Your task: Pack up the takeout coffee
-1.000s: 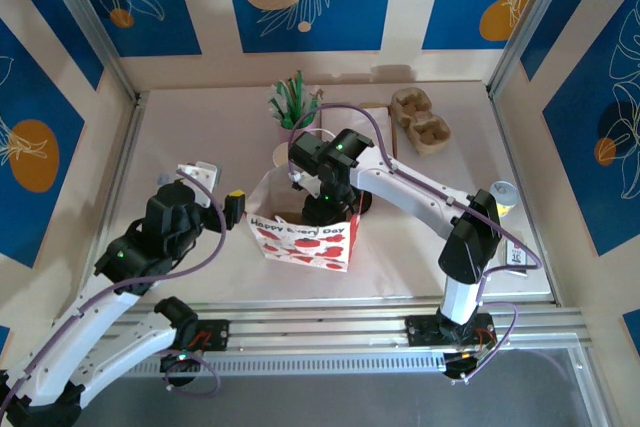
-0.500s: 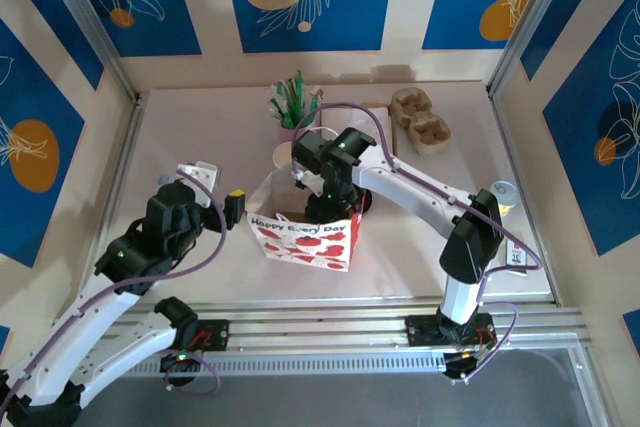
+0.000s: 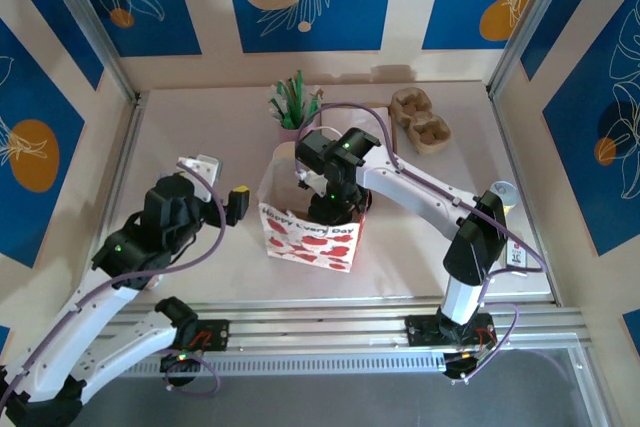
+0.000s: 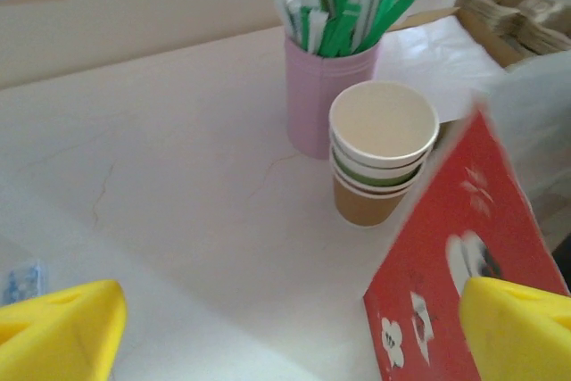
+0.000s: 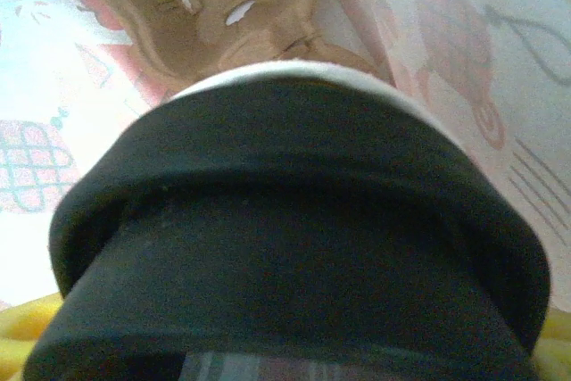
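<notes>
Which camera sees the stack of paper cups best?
The left wrist view: the stack of paper cups stands close and clear, beside the straw holder. From the top external view it is a small pale circle behind the gift bag.

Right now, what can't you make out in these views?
- Top view: the inside of the bag, hidden by the right arm.
- Right wrist view: the lidded cup covers most of the carrier, so whether it is seated is unclear.
- Left wrist view: the bag's red side is blurred and cut off by the bottom edge.
- Top view: the small round thing by the right wall is too small to name.
</notes>
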Controlling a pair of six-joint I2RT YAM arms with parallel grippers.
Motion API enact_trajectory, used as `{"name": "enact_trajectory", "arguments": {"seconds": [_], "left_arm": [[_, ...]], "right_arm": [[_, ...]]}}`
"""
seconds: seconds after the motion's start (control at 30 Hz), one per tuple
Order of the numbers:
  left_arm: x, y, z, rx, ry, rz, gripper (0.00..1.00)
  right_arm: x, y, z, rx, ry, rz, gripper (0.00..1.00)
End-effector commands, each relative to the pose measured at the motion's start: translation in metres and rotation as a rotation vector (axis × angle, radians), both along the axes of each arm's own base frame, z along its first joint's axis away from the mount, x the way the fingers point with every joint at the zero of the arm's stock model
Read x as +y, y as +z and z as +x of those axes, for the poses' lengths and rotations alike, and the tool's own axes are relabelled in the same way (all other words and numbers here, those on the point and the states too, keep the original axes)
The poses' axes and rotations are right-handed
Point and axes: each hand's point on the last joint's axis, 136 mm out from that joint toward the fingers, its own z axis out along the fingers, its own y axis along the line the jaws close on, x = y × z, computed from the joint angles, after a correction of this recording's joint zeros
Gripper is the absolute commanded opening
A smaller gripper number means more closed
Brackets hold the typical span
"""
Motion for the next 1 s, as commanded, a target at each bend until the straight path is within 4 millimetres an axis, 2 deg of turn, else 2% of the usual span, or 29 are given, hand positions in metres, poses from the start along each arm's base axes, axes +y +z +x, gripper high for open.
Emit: {"name": "enact_trajectory", "arguments": {"seconds": [0.0,0.17,0.43,0.73,0.97], "left_arm": [[-0.019,0.029,-0.008,-0.006,-0.112,-0.079,1.0],[-0.044,0.03,-0.011,0.051,-0.243,-0.072,1.0],[-0.075,-0.003,0.004,0.215,-0.336,-0.008,0.98],[-0.078,-0.011,0.033,0.264,-0.264,0.058,0.87],[-0.083,-0.015,0.049,0.309,-0.221,0.059,0.72]], "right_arm": [[-0.005,0.003,-0.005,0.011,0.005,0.014,0.72],[-0.005,0.002,-0.007,0.014,0.009,0.019,0.72],[-0.002,0.007,-0.006,0.007,0.011,0.026,0.72],[-0.003,0.011,-0.009,0.001,0.016,0.028,0.71],[-0.003,0.011,-0.01,-0.001,0.018,0.026,0.71]]}}
